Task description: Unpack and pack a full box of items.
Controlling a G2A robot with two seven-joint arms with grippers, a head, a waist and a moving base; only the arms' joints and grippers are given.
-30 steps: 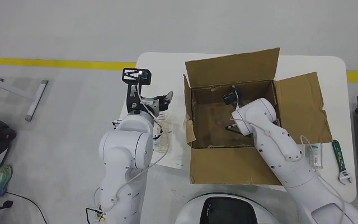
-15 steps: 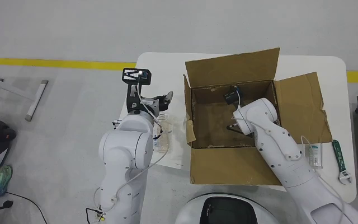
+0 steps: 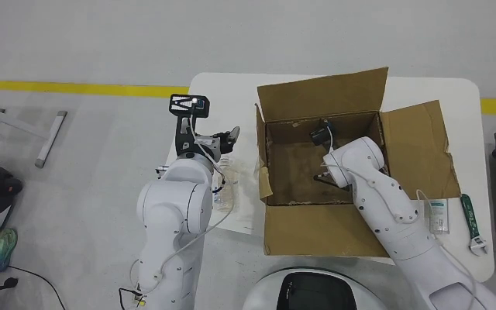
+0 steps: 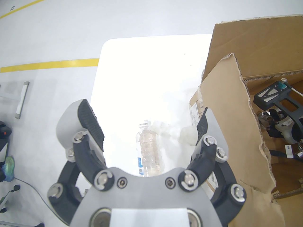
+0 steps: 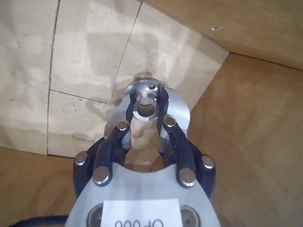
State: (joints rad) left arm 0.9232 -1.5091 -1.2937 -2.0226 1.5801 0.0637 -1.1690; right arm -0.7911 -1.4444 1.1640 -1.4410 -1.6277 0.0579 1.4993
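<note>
An open cardboard box point(image 3: 407, 147) stands on the white table point(image 3: 225, 93). My right gripper point(image 5: 145, 106) is down inside the box, shut on a shiny metal flanged bushing point(image 5: 144, 96) just above the box floor point(image 5: 78, 55). The right arm point(image 3: 364, 174) covers the gripper from above. My left gripper point(image 4: 149, 128) hangs open above the table left of the box, nothing between its fingers. Below it lies a clear plastic bottle point(image 4: 148, 152) with a blue label, also visible beside the left arm point(image 3: 223, 194).
A green-handled wrench point(image 3: 471, 225) and a small packet point(image 3: 437, 213) lie on the table right of the box. The torn left flap of the box point(image 4: 227, 124) rises close to my left gripper. Crumpled clear plastic point(image 4: 163, 128) lies near the bottle.
The right arm has shifted very slightly inside the box. The left arm has not moved.
</note>
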